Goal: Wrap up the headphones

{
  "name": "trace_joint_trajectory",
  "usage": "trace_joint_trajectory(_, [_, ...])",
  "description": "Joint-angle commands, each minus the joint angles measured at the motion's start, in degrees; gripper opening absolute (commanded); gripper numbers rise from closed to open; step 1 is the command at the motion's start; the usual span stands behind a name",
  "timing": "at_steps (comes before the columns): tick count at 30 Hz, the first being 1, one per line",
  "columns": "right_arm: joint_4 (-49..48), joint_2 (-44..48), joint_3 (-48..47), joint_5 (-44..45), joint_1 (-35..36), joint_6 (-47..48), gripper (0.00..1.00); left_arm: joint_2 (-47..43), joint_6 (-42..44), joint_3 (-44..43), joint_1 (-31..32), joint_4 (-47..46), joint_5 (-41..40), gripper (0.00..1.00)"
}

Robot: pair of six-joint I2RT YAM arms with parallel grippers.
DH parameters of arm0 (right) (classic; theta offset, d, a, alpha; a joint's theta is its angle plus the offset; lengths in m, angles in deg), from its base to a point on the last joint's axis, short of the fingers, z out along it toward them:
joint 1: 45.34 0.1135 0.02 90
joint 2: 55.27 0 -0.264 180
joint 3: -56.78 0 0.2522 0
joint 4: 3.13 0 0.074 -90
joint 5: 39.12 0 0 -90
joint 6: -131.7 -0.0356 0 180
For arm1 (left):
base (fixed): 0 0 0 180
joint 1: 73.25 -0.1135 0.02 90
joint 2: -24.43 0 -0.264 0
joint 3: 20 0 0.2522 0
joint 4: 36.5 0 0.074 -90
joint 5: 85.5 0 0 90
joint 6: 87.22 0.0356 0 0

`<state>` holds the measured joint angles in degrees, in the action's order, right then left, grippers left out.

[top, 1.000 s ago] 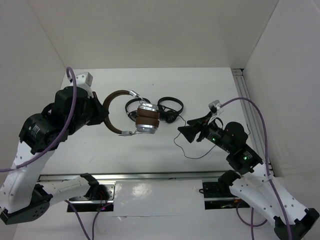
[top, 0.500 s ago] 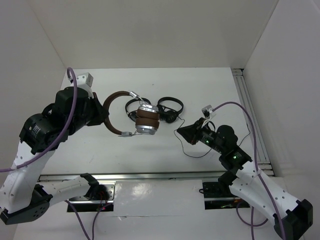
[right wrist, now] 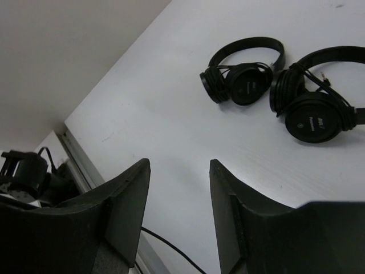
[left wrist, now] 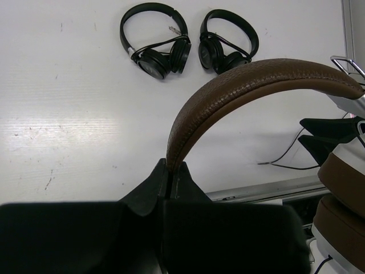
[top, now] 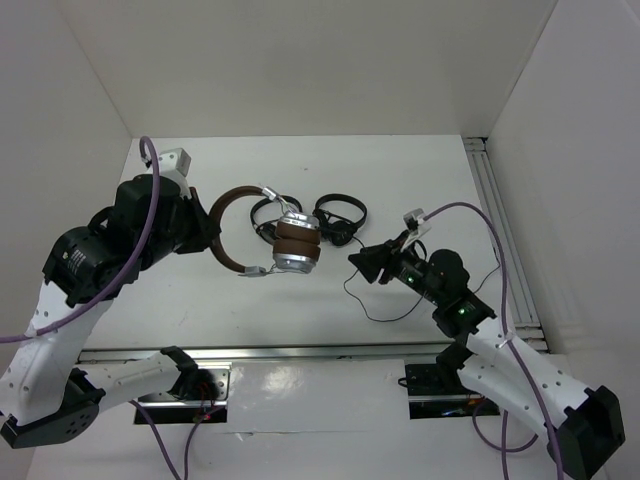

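Note:
The headphones (top: 283, 240) hang above the table, brown headband to the left, brown cushions and silver earcups to the right. My left gripper (top: 213, 230) is shut on the headband (left wrist: 245, 83), pinched between the fingertips (left wrist: 171, 169). The thin black cable (top: 372, 318) lies looped on the table under my right arm. My right gripper (top: 357, 259) is open to the right of the earcups, with nothing between its fingers (right wrist: 128, 194). A stretch of the cable (right wrist: 171, 250) passes beneath them.
Two small all-black headphones (top: 340, 218) (top: 266, 212) lie on the table behind the held pair; in the right wrist view they are ahead (right wrist: 244, 73) (right wrist: 316, 111). A metal rail (top: 300, 352) runs along the near edge. White walls enclose the table.
The right gripper narrowed, and its arm drew in toward the earcups. The cable loop on the table shifted. The left gripper still holds the headband.

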<state>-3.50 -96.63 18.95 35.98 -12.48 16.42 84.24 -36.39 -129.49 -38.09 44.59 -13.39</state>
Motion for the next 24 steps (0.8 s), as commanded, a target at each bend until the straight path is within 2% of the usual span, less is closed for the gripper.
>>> trace_joint_trajectory(1, [-2.6, 5.7, 2.1, 7.9, 0.2, -2.2, 0.54, -1.4, -1.3, -1.7, 0.1, -3.9, 0.1, 0.00])
trace_joint_trajectory(6, [-0.4, 14.5, 4.9, 14.4, 0.2, -3.9, 0.56, -1.4, -1.3, -1.7, 0.1, -3.4, -1.0, 0.00])
trace_joint_trajectory(11, [0.8, 19.1, 6.7, 7.8, 0.2, -0.9, 0.61, -0.7, -1.3, -2.3, 0.1, -2.0, -2.4, 0.00])
trace_joint_trajectory(14, [0.8, 19.7, 7.3, 0.8, 0.2, 0.7, 0.61, 0.4, -1.8, -2.3, 0.1, -1.5, -2.9, 0.00])
trace_joint_trajectory(18, [-1.5, 19.7, 9.7, -6.2, 0.2, 1.2, 0.68, 0.4, -2.3, -2.3, 0.1, -2.0, -2.2, 0.00])
trace_joint_trajectory(24, [-4.1, 12.2, 10.4, -10.9, 0.2, 2.9, 0.71, 0.4, -2.3, -2.8, 0.1, -2.6, -0.5, 0.00])
